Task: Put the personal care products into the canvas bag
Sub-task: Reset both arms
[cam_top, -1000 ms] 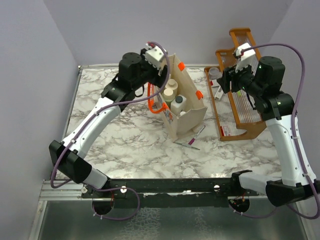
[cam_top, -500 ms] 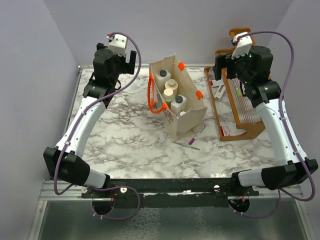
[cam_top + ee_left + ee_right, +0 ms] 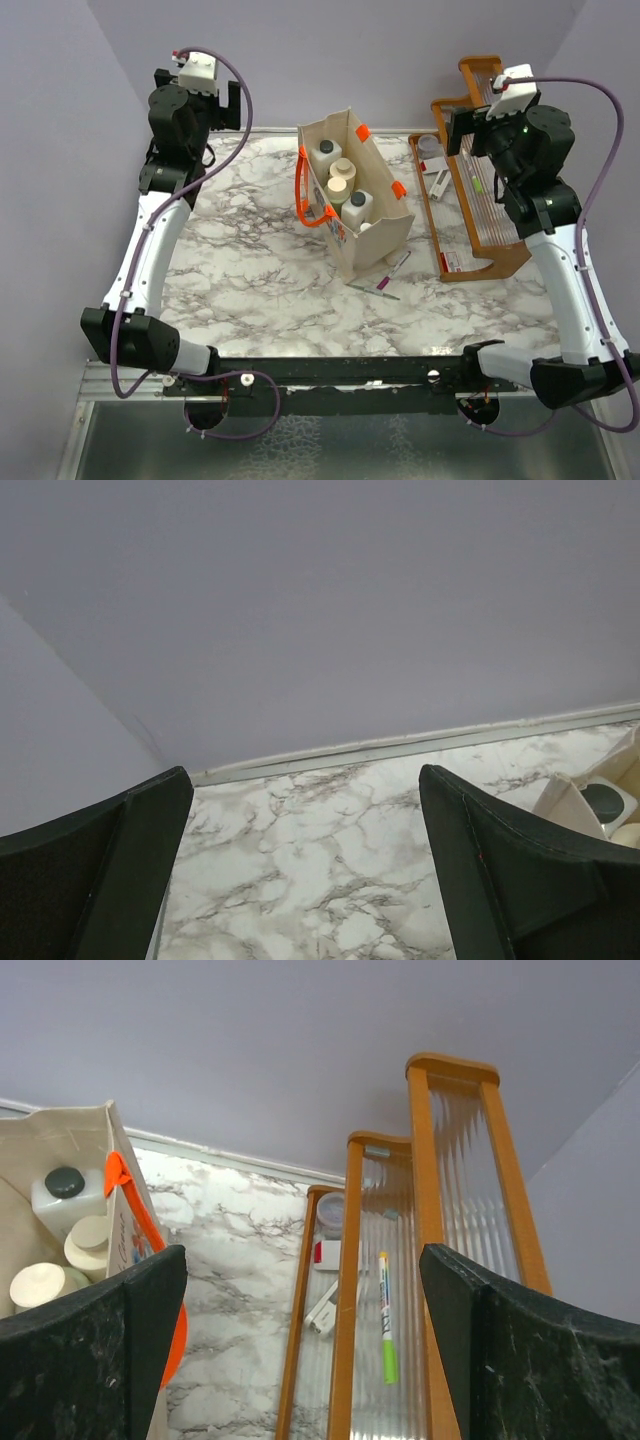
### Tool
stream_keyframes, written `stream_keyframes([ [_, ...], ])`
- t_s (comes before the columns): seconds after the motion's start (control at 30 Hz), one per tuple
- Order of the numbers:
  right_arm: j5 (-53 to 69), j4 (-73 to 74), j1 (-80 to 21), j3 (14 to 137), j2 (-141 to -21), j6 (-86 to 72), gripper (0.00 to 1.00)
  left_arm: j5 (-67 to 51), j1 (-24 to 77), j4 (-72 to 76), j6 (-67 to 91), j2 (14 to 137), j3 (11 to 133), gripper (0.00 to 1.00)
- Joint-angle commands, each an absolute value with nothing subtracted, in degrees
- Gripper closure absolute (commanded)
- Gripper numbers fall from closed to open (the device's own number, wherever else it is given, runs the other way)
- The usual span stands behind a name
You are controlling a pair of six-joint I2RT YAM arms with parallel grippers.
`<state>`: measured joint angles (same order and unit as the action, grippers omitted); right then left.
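Note:
The canvas bag (image 3: 375, 245) stands upright mid-table with orange handles (image 3: 305, 205). Several personal care products stand inside it: a white bottle with a dark cap (image 3: 323, 152), two cream-capped bottles (image 3: 341, 176) and another dark-capped white bottle (image 3: 357, 203). My left gripper (image 3: 232, 103) hangs open and empty high over the back-left corner, well left of the bag. In the left wrist view the left gripper (image 3: 305, 780) frames bare marble, and the bag's rim (image 3: 570, 795) shows at the right. My right gripper (image 3: 458, 128) is open and empty above the rack. The right gripper (image 3: 302, 1255) sees bottles (image 3: 62, 1188) in the bag (image 3: 60, 1130).
An orange wooden slatted rack (image 3: 480, 200) stands at the right, holding a green marker (image 3: 386, 1320), a small jar (image 3: 330, 1212) and small white items. Two pens (image 3: 385, 275) lie on the marble in front of the bag. Walls close in the back and both sides.
My left arm has swung from over the bag's mouth up and away to the back-left corner. The right arm rose and drew back slightly. Both grippers opened wider.

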<state>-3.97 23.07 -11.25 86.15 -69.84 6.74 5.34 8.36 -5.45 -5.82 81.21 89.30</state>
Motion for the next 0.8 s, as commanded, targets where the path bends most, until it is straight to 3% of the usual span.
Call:
stream_keyframes([
  [0.0,-1.5,22.1,-10.7,86.5,-66.9,11.5,0.0,-1.9,7.6,-5.0,-6.2,75.3,86.2,0.01],
  [0.2,1.1,19.4,-9.6,80.3,-63.4,11.6,0.0,-1.9,7.4,-0.3,-5.3,67.3,74.5,0.01],
  [0.37,3.7,20.3,-9.5,78.8,-62.8,12.6,0.0,-7.5,2.8,-2.9,-2.8,66.3,72.9,0.01],
  [0.77,9.5,20.8,-4.3,82.4,-64.7,9.2,0.0,-0.6,1.3,3.8,-1.9,64.3,69.6,0.01],
])
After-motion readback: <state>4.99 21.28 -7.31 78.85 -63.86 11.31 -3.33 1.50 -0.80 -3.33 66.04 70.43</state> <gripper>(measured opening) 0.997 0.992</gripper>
